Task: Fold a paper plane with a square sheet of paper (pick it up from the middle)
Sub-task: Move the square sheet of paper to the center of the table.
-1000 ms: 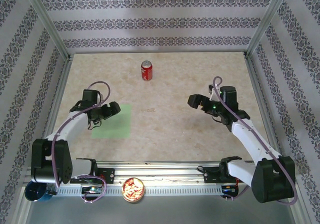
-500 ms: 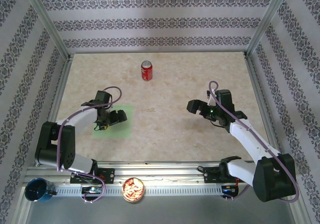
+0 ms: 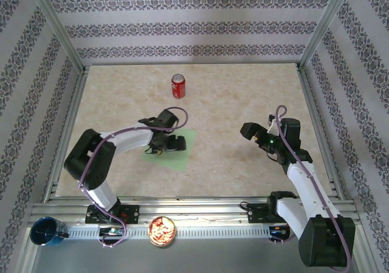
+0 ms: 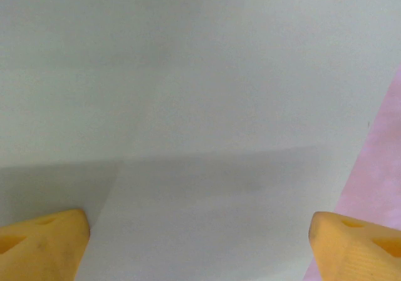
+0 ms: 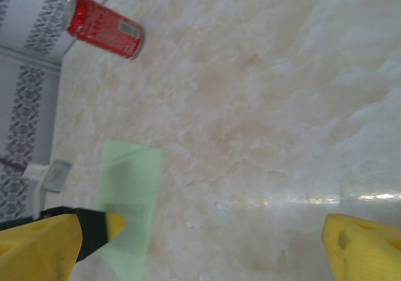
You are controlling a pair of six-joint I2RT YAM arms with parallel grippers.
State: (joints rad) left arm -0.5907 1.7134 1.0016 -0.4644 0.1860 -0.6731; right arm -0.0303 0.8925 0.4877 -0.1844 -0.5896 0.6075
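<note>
Top external, left pincer (image 3: 165, 146) over square sheet of paper (image 3: 182, 155), red can (image 3: 177, 86) beyond

- The square sheet of paper (image 3: 183, 152): thin light-green paper, matt, smooth and flat, with one faint crease line in the left wrist view.
- Counter (image 3: 237, 103): beige marbled stone-look surface, smooth, with a soft sheen where light glints.
- Can (image 3: 177, 86): red metal, glossy.
- Left fingers (image 4: 41, 240) and right fingers (image 5: 366, 250): yellow-orange plastic, matt, faintly grainy.
- Rail (image 3: 206, 215) at the near edge: bare brushed metal.
</note>
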